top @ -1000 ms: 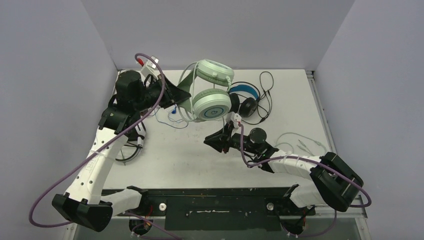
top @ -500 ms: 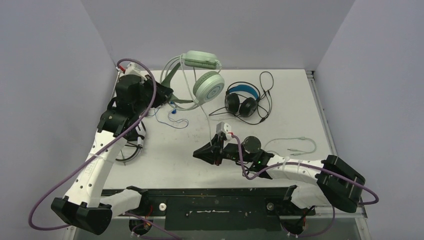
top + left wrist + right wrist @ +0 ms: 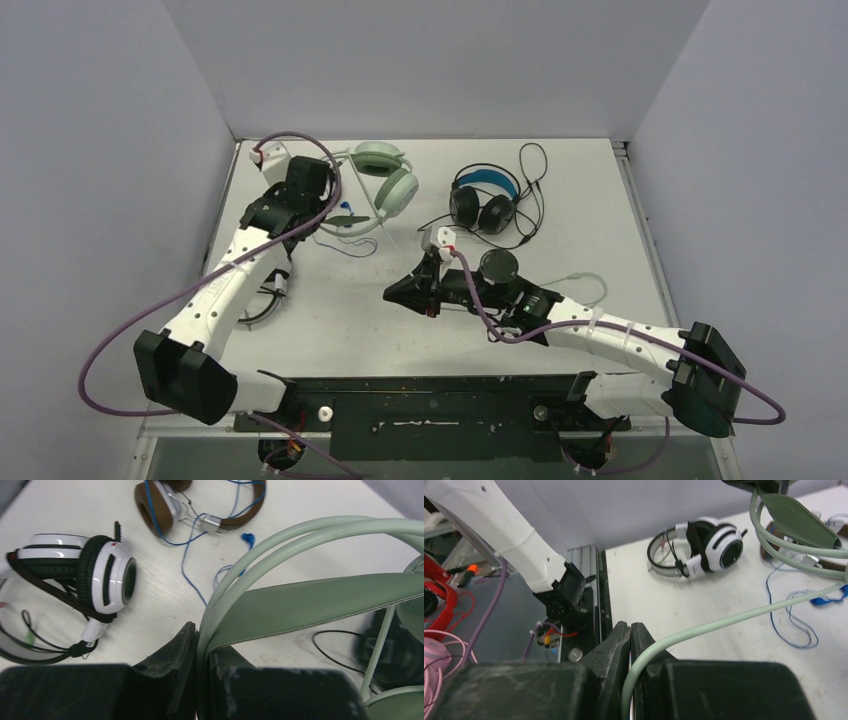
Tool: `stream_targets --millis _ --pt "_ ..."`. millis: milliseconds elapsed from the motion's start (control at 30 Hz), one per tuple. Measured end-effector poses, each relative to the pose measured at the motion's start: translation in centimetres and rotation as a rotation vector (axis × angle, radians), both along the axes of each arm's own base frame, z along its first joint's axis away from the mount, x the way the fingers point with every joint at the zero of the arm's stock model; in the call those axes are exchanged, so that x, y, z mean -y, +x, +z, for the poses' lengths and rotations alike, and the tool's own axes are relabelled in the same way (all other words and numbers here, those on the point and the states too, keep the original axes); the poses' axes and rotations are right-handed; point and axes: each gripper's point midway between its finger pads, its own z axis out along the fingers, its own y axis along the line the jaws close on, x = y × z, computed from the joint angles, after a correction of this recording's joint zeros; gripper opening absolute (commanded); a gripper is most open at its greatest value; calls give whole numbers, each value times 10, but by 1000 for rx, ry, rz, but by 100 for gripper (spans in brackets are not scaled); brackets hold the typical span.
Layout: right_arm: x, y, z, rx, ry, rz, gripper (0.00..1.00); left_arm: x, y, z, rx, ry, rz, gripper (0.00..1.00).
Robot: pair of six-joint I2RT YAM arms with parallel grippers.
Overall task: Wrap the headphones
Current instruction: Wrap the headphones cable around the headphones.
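Two arms reach out: from above, the left gripper holds the mint green headset at the table's far left. Left wrist: jaws clamped on its headband. Right wrist: the right gripper pinches its cord tight.

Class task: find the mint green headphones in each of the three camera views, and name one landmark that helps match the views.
Top external: the mint green headphones lie at the upper centre-left of the picture.
Left wrist: their headband arches across the right half.
Right wrist: the headband is at the top right, and its cord runs down to the bottom centre.
Shared landmark: the thin blue cord lying beside them.
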Motion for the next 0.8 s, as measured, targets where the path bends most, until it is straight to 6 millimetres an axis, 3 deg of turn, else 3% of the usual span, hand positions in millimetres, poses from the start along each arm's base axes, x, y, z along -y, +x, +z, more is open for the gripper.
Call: stream_targets --millis 100,233,400,633,800 --pt "0 4 -7 -10 -75 -12 0 -4 -4 -14 -48 132 33 0" --pt "0 14 -2 23 -157 -45 0 2 -8 -18 -63 320 27 0" --pt "5 47 -5 71 -314 -121 0 14 -11 -20 -10 526 -83 0" --pt "55 104 -27 62 -516 -340 0 16 -28 -20 -7 880 -224 0" --pt "73 115 -29 76 -614 -396 0 24 -31 -7 16 1015 -237 0"
